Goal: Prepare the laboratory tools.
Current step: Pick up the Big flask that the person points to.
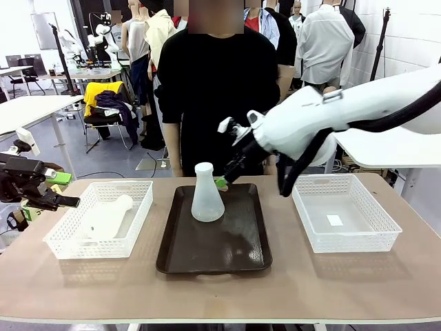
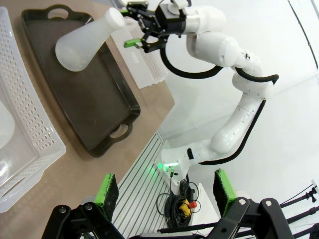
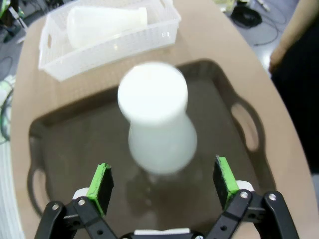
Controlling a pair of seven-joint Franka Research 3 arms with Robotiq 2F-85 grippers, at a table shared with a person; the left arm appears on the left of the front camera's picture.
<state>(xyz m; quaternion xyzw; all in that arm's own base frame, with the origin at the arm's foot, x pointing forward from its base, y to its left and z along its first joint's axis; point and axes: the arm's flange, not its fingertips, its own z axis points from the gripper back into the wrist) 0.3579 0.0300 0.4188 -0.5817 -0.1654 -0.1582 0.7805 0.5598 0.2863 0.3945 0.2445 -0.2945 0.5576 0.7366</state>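
One frosted-white flask [image 1: 207,194] stands upright on the dark brown tray [image 1: 234,248]. My right gripper [image 1: 224,181] hovers open just behind its neck, apart from it. In the right wrist view this flask [image 3: 157,124] is a little ahead of the green pads [image 3: 99,181], not between them. A second flask [image 1: 107,217] lies on its side in the left white basket [image 1: 65,238]; it is also in the right wrist view [image 3: 107,22]. My left gripper [image 1: 41,192] is open beyond the table's left edge. The left wrist view shows the left gripper [image 2: 165,191] off the table, with the upright flask [image 2: 82,42] far off.
A white basket [image 1: 386,224] at the right holds just a small white label. A person in black stands at the far side behind the tray. Bare tabletop runs along the near edge.
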